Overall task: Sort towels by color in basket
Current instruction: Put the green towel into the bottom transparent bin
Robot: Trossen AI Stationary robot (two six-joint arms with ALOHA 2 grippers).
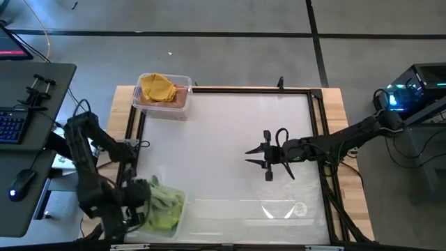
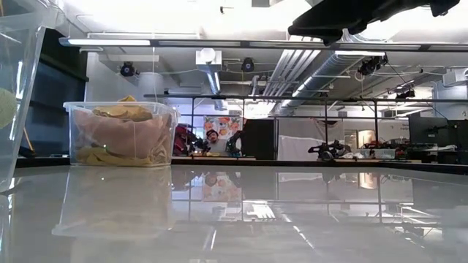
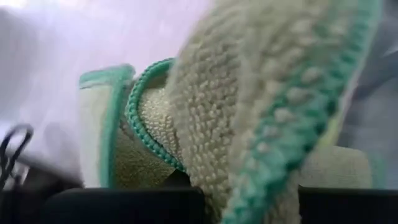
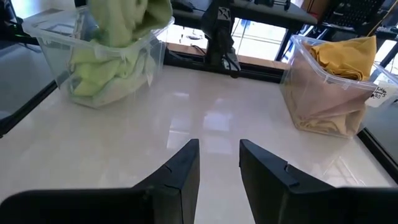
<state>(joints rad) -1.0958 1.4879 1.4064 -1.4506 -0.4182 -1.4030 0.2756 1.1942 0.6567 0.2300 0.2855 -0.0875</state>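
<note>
My left gripper [image 1: 143, 199] is at the table's near left corner, over a clear bin [image 1: 174, 226] of lime and sage green towels, and is shut on a pale sage green towel with a teal stitched edge [image 3: 261, 93]. That towel also shows in the right wrist view [image 4: 127, 18], hanging over the bin [image 4: 155, 56]. A second clear bin [image 1: 182, 104] at the far left holds a mustard yellow towel [image 1: 157, 87] on top of pink-brown ones [image 4: 323, 99]. My right gripper [image 1: 267, 157] is open and empty above the table's middle, pointing toward the left edge. My left gripper pinches a bunched part of the green towel [image 3: 249, 168] between its two fingers [image 3: 124, 205], several folds together with the teal edge running through them. The towel hangs below the gripper, its lower part [image 4: 124, 34] down at the bin's rim.
The white table top [image 1: 230, 139] has a raised dark frame [image 1: 317, 132] around it. The far-left bin shows in the low view [image 2: 121, 135], with the green bin's wall at that view's left edge [image 2: 14, 95]. A desk with a keyboard [image 1: 10, 125] stands left of the table.
</note>
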